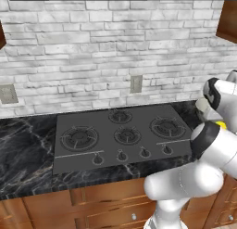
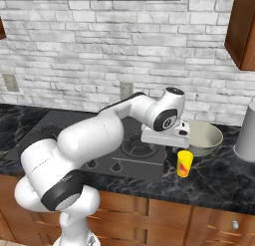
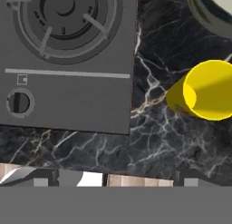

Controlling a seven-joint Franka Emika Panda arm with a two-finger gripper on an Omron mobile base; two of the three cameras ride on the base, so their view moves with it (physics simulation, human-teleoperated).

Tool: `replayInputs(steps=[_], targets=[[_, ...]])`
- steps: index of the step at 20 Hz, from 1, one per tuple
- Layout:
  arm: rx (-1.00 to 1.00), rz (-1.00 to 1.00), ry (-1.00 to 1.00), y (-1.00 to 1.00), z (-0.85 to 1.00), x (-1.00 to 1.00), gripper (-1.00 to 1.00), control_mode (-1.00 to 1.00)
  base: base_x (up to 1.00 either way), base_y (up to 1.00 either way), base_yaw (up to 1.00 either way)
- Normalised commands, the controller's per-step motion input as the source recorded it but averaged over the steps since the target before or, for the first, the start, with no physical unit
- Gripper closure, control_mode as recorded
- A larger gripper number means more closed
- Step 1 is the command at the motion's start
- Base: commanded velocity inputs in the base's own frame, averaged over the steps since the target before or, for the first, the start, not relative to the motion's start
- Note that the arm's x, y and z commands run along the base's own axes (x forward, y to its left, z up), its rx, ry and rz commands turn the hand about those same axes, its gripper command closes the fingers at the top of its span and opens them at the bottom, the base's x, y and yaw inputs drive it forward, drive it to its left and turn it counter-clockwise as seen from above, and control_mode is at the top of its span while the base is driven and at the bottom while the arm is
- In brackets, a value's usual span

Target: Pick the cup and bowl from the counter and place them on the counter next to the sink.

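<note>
Right base view puts the pincer (image 2: 172, 142) low over the right edge of the stovetop (image 2: 124, 140), at the end of an arm that reaches forward and to the right; its fingers are hidden under the white hand there, and the hand view gives only grey stubs at its bottom edge, so I cannot tell whether it stands wide or narrow. Nothing appears to be held.

Just to the right of the pincer, and a little nearer the front edge, the yellow cup (image 2: 184, 163) stands upright on the black marble table (image 2: 219, 178); in the hand view the cup (image 3: 206, 89) sits off to the right of the pincer's line, its open mouth showing, with the stovetop's right front corner straight ahead. Beyond the cup, further right and back from the pincer, rests the pale cream bowl (image 2: 204, 138), close to the cup but whether they touch cannot be told. A tall grey cylinder (image 2: 246, 133) stands well to the right of both.

As a judgement, the task has barely begun: cup and bowl both sit beside the stove, neither lifted, and no sink shows in these views, so both carries are left. The step in hand looks like the approach to the cup; the pincer needs to shift rightward to centre on it before closing
</note>
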Motion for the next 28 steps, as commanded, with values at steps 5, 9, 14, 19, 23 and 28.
replayInputs(steps=[5,9,14,19,23,28], targets=[[0.0,-0.06,0.0,-0.28,-0.13,0.07,-1.0,-1.0,0.0,0.0,0.0],[0.0,-0.02,0.0,-0.08,-0.1,0.16,-1.0,-1.0,0.0,0.0,0.0],[0.0,0.0,0.0,-0.01,-0.07,0.36,-1.0,-1.0,0.0,0.0,0.0],[0.0,0.0,0.0,-0.12,-0.14,0.24,-1.0,-1.0,0.0,0.0,0.0],[0.0,0.0,0.0,-0.28,-0.17,0.0,-1.0,-1.0,0.0,0.0,0.0],[0.0,0.0,0.0,-0.18,-0.16,0.0,-1.0,-1.0,0.0,0.0,0.0]])
